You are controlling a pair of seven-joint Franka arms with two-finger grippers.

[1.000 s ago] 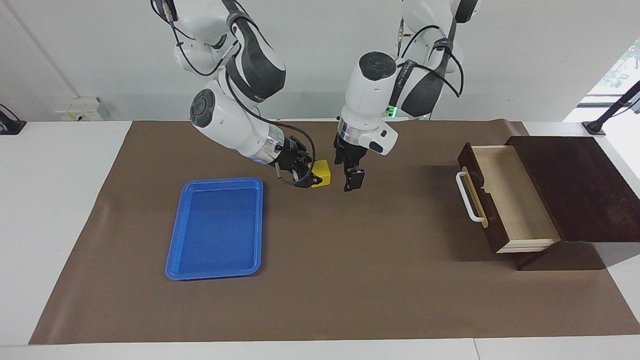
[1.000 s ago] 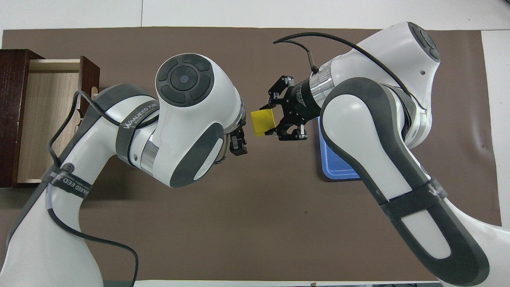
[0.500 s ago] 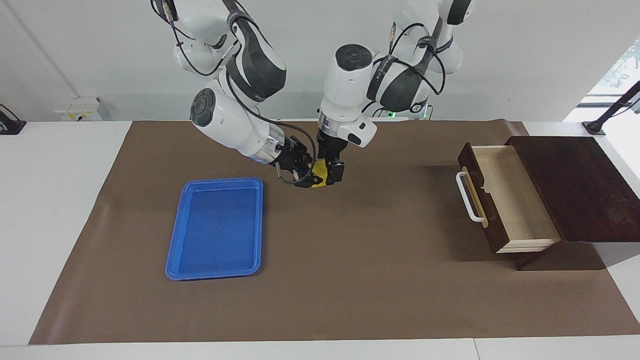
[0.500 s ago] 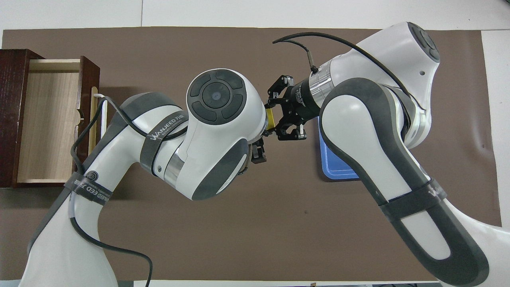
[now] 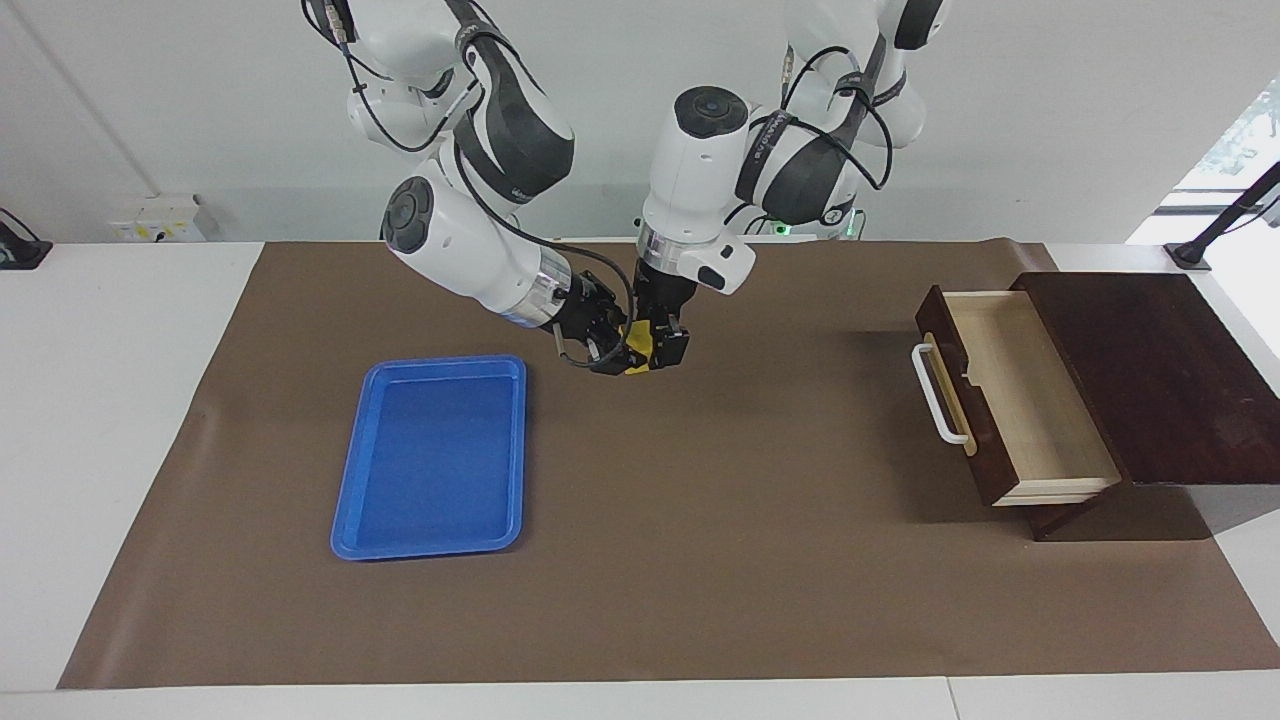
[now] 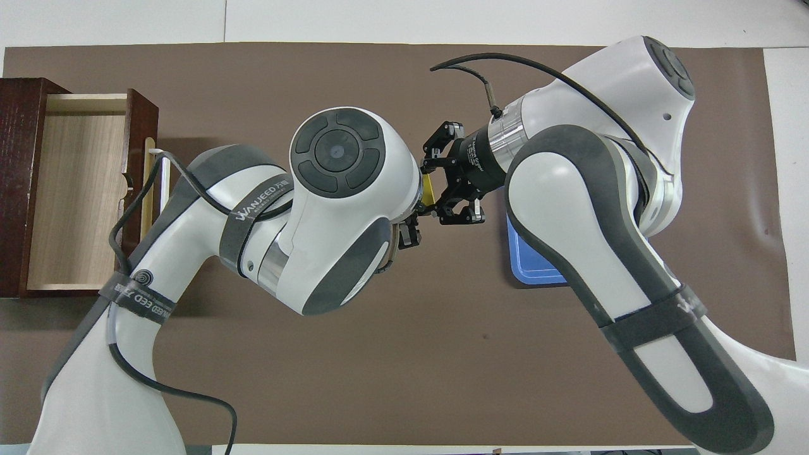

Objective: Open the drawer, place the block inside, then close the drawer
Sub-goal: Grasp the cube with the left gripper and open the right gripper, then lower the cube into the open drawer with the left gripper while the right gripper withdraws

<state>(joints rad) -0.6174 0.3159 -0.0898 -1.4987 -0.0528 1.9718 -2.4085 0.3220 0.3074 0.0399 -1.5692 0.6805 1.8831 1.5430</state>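
Observation:
The yellow block [image 5: 636,347] is held up over the brown mat between the two grippers, near the blue tray's corner closest to the robots. My right gripper [image 5: 618,350] is shut on it from the right arm's side. My left gripper [image 5: 662,345] has moved sideways to the block and stands around it. In the overhead view only a yellow sliver of the block [image 6: 429,189] shows, beside my right gripper [image 6: 437,193]. The drawer [image 5: 1030,400] of the dark brown box stands pulled out at the left arm's end, its pale inside bare, its white handle [image 5: 935,395] toward the table's middle.
A flat blue tray [image 5: 432,455] lies on the brown mat [image 5: 700,560] toward the right arm's end. In the overhead view the tray [image 6: 531,262] is mostly hidden under the right arm. The drawer [image 6: 76,189] shows open there too.
My left arm swung from beside the block over to it and brought its gripper around it. My right gripper kept the block in the same place.

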